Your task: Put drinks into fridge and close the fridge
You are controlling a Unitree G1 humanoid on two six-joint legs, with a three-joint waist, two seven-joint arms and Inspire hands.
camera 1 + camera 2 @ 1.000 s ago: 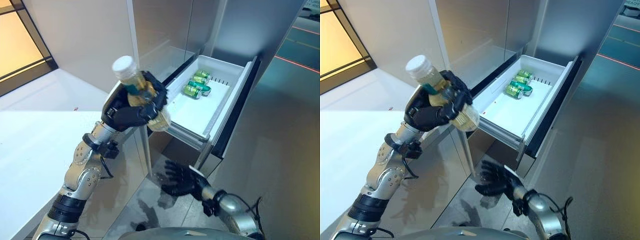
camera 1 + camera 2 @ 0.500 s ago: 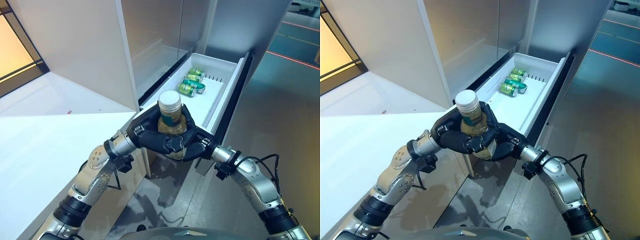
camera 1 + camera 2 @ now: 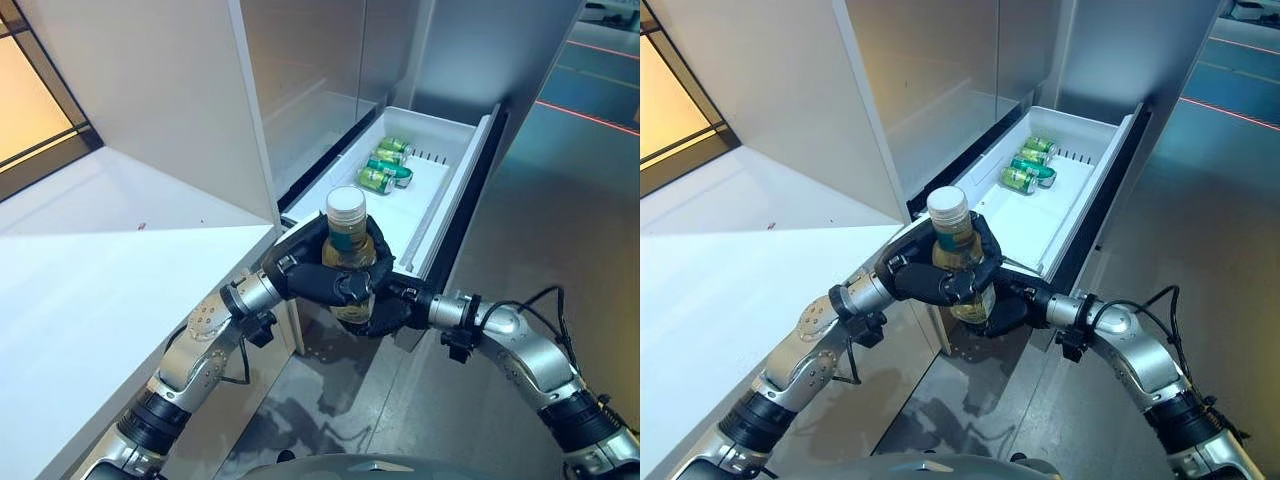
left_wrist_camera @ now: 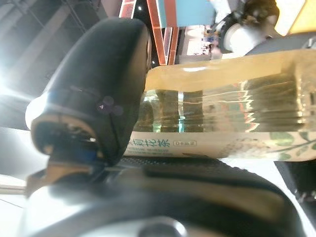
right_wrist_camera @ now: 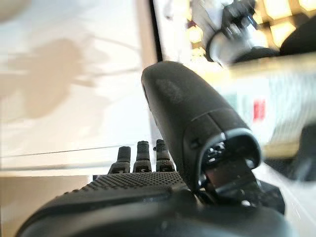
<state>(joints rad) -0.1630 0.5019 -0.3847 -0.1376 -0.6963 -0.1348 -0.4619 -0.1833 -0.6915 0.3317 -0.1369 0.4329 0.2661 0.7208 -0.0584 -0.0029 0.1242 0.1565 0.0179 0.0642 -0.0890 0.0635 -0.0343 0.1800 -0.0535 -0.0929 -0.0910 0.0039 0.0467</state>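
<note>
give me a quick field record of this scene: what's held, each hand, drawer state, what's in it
held item: bottle, upright, white cap, pale tea
left hand: curled round the bottle
right hand: on the bottle's lower part; grip unclear
fridge drawer: pulled open
drawer contents: green cans lying at the far end
bottle position: above the drawer's near edge, not yet inside

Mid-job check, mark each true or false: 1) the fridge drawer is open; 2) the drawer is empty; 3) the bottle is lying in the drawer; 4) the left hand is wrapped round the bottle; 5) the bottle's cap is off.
1) True: the fridge drawer stands pulled out.
2) False: green cans lie at its far end.
3) False: the bottle is held upright in front of the drawer, not in it.
4) True: the left hand curls round the bottle, with the right hand against its lower part.
5) False: a white cap is on the bottle.
</note>
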